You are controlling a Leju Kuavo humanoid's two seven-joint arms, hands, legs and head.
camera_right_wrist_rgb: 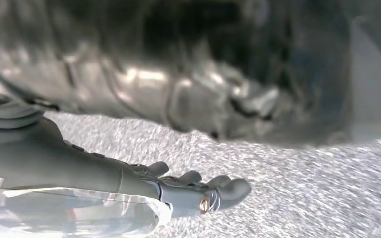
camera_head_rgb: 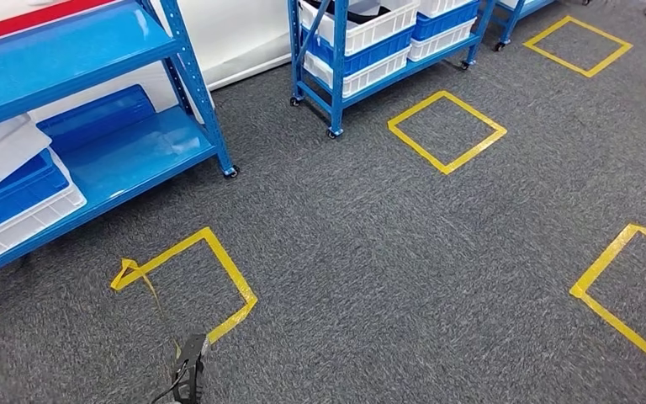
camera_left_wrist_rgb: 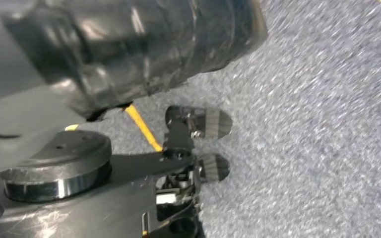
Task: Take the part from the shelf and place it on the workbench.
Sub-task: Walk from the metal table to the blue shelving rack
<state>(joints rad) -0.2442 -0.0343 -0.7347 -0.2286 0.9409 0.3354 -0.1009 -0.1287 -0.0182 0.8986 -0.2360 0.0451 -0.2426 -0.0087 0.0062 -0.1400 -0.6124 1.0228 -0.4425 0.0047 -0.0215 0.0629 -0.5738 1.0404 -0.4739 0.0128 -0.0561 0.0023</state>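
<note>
Head view: open grey carpet [camera_head_rgb: 370, 252] spreads right of the blue metal shelf [camera_head_rgb: 135, 160] — yellow tape squares [camera_head_rgb: 446, 130] mark it. Right hand [camera_right_wrist_rgb: 188, 191] hangs with fingers loosely extended, empty; left hand open and empty.

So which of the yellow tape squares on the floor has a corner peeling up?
The nearest yellow tape square, just ahead of the left hand. Its corner beside the blue shelf is lifted and crumpled; the other squares lie flat.

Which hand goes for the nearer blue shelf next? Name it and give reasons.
Left, probably. The nearer blue shelf stands on the robot's left, and the left hand hangs on that side, fingers apart and empty. Something clear lies against the right hand; whether held, unclear.
</note>
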